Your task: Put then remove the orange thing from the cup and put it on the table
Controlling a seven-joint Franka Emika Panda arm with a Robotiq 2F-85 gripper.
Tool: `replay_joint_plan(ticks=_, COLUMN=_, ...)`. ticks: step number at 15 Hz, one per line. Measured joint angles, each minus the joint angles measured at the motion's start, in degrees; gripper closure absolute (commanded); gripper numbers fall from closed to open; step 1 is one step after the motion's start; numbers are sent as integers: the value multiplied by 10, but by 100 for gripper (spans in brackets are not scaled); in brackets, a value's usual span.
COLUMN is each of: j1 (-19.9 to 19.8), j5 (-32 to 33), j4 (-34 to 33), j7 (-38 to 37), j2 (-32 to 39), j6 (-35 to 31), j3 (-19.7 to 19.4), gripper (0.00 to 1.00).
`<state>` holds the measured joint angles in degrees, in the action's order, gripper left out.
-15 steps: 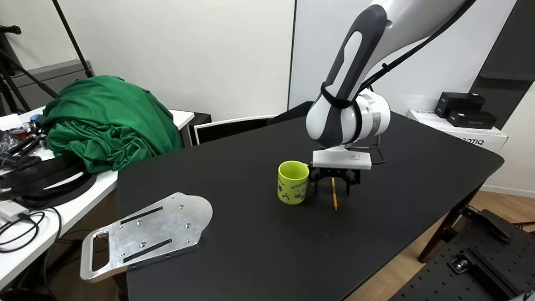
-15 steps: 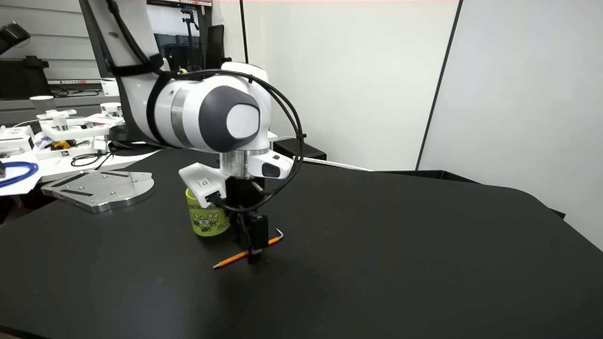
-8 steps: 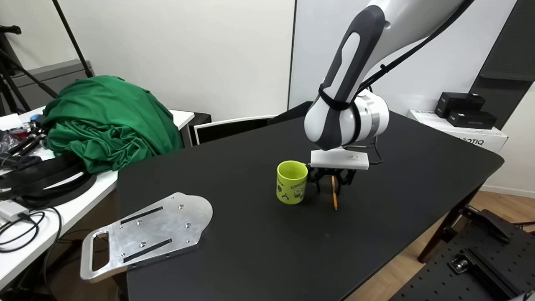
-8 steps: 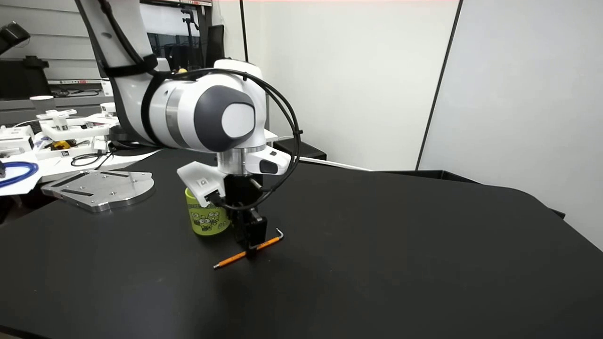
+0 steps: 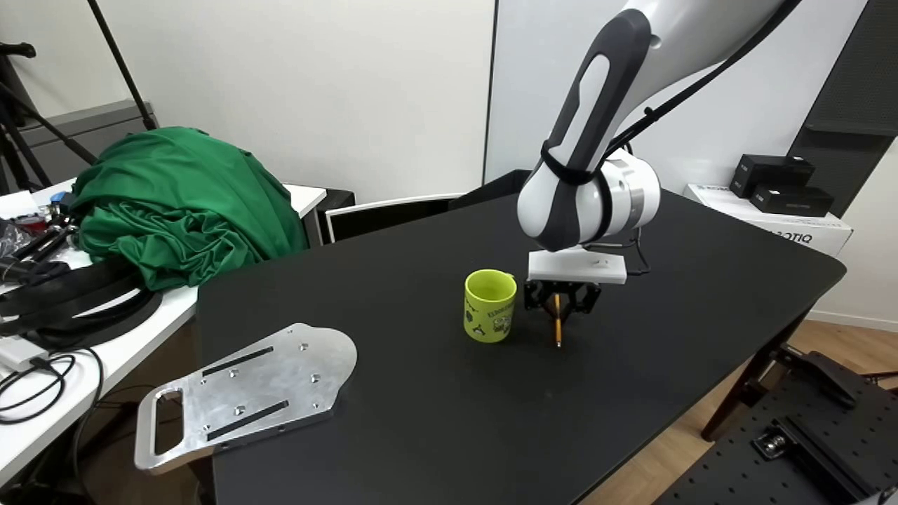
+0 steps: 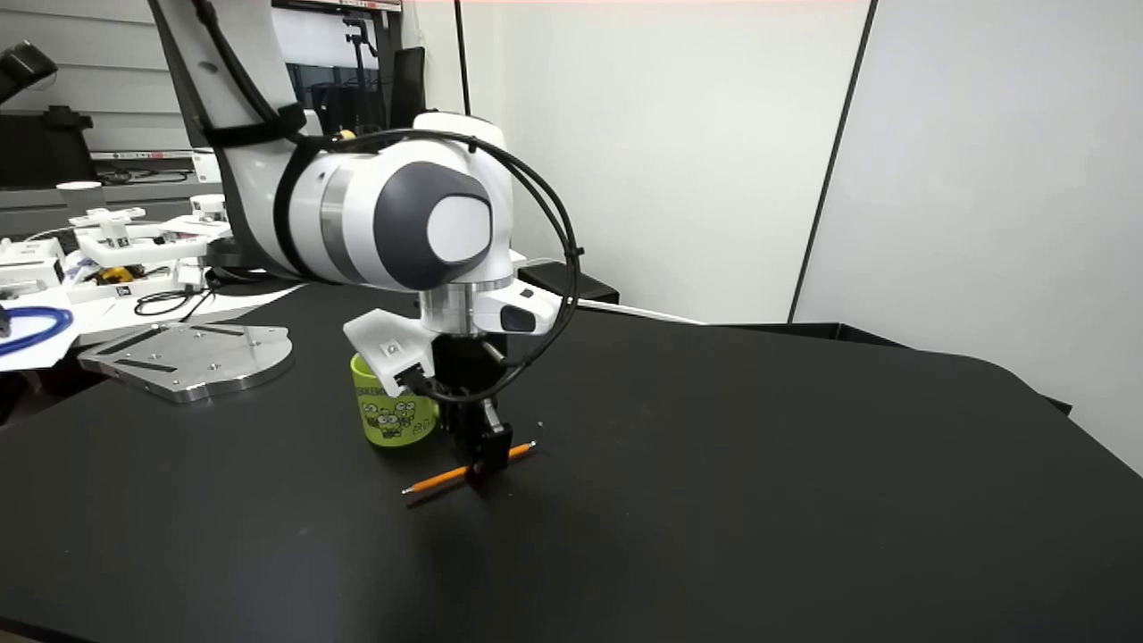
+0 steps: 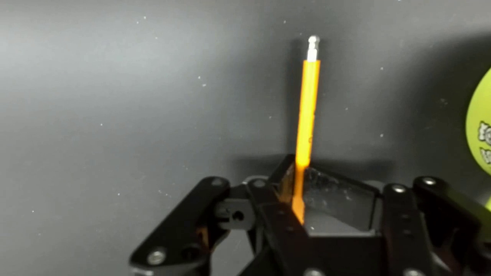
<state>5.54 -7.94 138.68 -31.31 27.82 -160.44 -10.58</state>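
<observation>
A: What are the gripper's (image 7: 301, 165) fingers doing?

B: The two fingers are pinching an orange ball-end hex key (image 7: 307, 119) near mid-shaft. The ball end is projecting free beyond them.

A: Where is the key sitting, and why is it being held so?

B: It is apparently hanging just above the black table (image 5: 421, 421), nearly level, outside the lime-green mug (image 5: 490, 308). The mid-shaft hold is probably keeping it balanced. For insertion, the operator is likely going to be tilting it upright.

A: And the mug?

B: It is standing upright just beside the gripper, mouth facing up, presumably keeping the transfer short.

A: What quantities are we counting?

B: One hex key, one mug, one gripper, one table. One slotted metal plate (image 5: 277, 379), with two long slots, is lying well apart from the mug, apparently not obstructing the work. One green cloth (image 5: 189, 196) is lying bundled beyond the table's edge.
</observation>
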Motion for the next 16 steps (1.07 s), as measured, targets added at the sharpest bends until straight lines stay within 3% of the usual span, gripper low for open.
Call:
replay_joint_plan(ticks=9, j1=25, j5=2, j4=0, j7=-5, j2=-2, j6=2, j3=-25, gripper=100)
replay_joint_plan(ticks=10, j1=30, j5=2, j4=0, j7=-5, j2=-4, j6=3, j3=-30, gripper=75)
replay_joint_plan(ticks=12, j1=38, j5=3, j4=0, j7=-7, j2=-9, j6=6, j3=-38, gripper=69)
replay_joint_plan(ticks=16, j1=41, j5=3, j4=0, j7=-9, j2=-17, j6=17, j3=-43, gripper=42)
